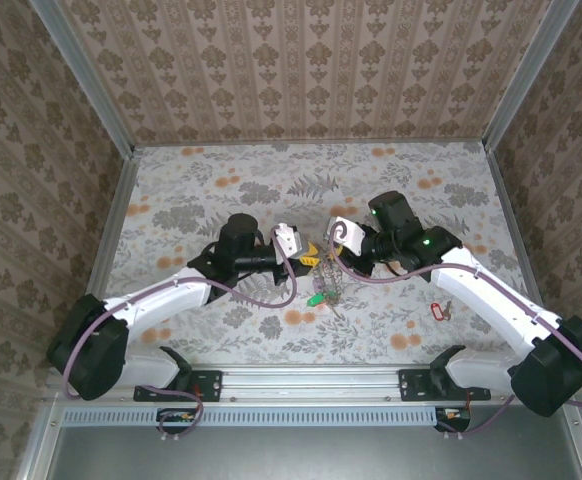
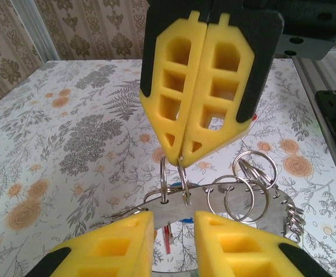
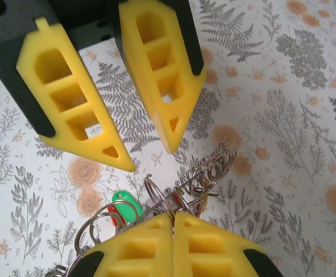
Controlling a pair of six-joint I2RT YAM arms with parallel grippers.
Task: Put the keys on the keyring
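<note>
At mid-table, between the two arms, the keyring [image 3: 213,167] carries a green-tagged key [image 3: 124,202]. The right gripper [image 3: 172,217] has its fingers pressed together, clamped on the keyring's wire. The left gripper [image 3: 150,157] faces it with fingers parted, gripping nothing. A red-tagged key [image 1: 437,312] lies well apart on the table [image 1: 221,170], beside the right arm.

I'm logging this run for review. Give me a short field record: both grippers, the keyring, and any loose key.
left gripper: open, nothing between its fingers, facing the keyring
right gripper: shut on keyring, pinching one of its wire rings
keyring: between the two grippers, mid-table
green tag: in the keyring bunch
red-tagged key: loose on the table, right of the keyring and apart from it
</note>
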